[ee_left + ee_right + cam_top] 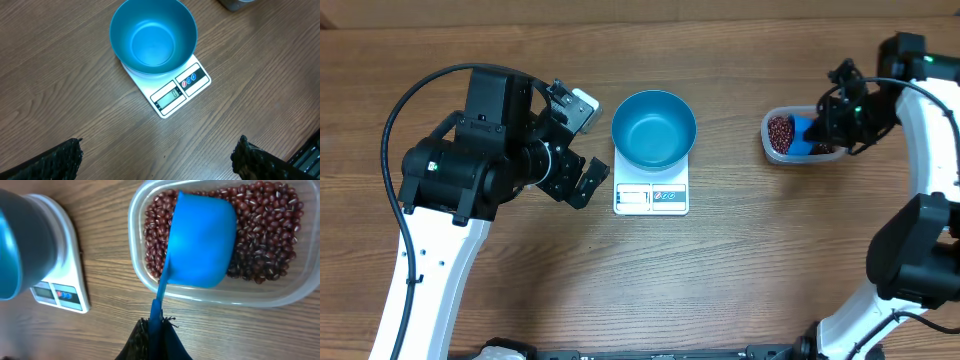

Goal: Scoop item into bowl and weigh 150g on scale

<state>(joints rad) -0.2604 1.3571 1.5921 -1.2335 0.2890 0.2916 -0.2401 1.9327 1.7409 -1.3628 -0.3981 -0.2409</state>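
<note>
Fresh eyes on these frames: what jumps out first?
An empty blue bowl sits on the white scale, mid-table. To the right, the right tool grips a blue scoop inside a clear tub of red-brown beans. The left tool hangs open left of the scale.

Open table (735,260) lies between scale (651,198) and tub (767,140); scoop (202,240) crowds the tub.

Even bright light, soft shadows; bowl (25,240) blurred in right wrist view.
</note>
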